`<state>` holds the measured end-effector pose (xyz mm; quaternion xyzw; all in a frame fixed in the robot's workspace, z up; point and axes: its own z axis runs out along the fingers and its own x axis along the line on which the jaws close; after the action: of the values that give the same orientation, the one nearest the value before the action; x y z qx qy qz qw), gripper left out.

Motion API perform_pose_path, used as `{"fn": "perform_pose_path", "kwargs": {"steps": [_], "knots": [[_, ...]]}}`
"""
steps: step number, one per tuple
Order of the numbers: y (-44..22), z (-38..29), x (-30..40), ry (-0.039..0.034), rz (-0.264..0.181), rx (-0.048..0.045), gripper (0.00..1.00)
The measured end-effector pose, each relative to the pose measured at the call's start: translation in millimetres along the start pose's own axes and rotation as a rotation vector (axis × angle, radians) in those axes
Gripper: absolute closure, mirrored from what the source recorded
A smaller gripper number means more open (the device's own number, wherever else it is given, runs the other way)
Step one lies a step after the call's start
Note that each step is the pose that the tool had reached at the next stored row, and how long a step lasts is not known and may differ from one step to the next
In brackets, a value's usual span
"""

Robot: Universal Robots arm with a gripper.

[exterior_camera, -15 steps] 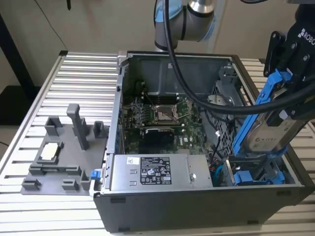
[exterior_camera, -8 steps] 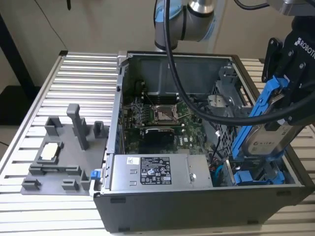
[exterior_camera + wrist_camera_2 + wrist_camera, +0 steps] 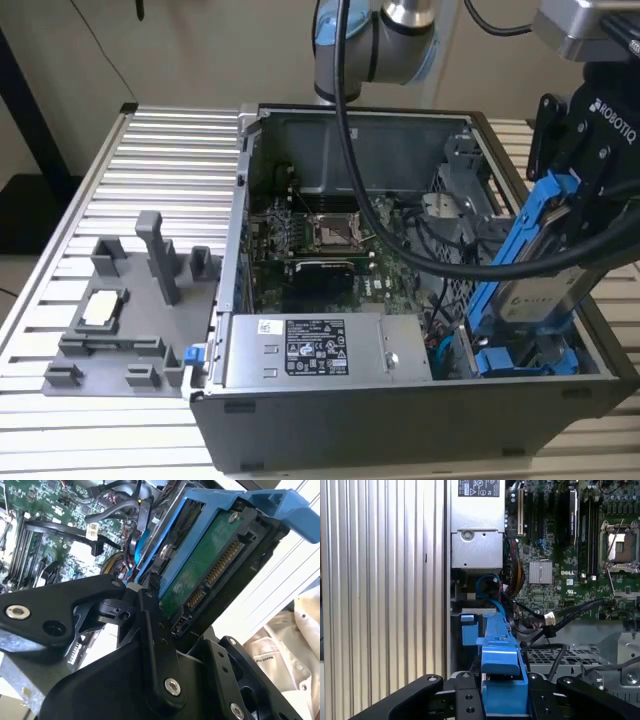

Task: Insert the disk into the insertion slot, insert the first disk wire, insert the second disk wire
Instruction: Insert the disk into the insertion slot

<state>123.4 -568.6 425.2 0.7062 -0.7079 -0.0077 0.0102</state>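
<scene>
Pincer (image 3: pixel 504 694) was clamped on the disk (image 3: pixel 532 288) at the exterior view's right; judged rigid, moderately heavy, shock-sensitive, best gripped by its blue frame.

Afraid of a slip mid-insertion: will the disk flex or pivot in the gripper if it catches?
Probably stiff: the disk is a solid slab in a blue carrier. It may pivot, since the gripper clamps only near its upper end. The exposed circuit board looks fragile.
</scene>
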Motion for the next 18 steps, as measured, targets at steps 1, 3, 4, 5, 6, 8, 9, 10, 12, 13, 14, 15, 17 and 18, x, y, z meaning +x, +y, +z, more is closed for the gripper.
{"fn": "perform_pose_path", "kwargs": {"steps": [1, 3, 4, 5, 6, 8, 9, 10, 12, 13, 14, 15, 17, 18], "knots": [[-0.1, 1.1, 0.0, 0.0001, -0.001, 0.0005, 0.67], [-0.5, 3.3, 0.1, 0.0001, -0.002, 0.0016, 0.67], [-0.8, 4.4, 0.2, 0.0001, -0.003, 0.002, 0.67], [-1.1, 5.4, 0.3, 0.0001, -0.003, 0.0023, 0.67], [-1.3, 6.4, 0.5, 0.0002, -0.003, 0.0025, 0.67], [-2.0, 8.6, 0.9, 0.0001, -0.004, 0.0028, 0.67], [-2.4, 9.7, 1.1, 0.0002, -0.004, 0.0028, 0.67], [-2.7, 11.1, 1.4, 0.0001, -0.004, 0.0029, 0.67], [-3.5, 13.7, 1.8, 0.0002, -0.005, 0.0029, 0.67], [-3.8, 14.9, 1.9, 0.0001, -0.005, 0.0029, 0.67], [-4.2, 16.1, 2.0, 0.0002, -0.005, 0.0029, 0.67], [-4.5, 17.7, 2.1, 0.0003, -0.005, 0.003, 0.67], [-4.9, 21.4, 2.1, -0.0004, -0.005, 0.003, 0.67], [-5.0, 23.2, 2.1, -0.0009, -0.005, 0.003, 0.67]]}}
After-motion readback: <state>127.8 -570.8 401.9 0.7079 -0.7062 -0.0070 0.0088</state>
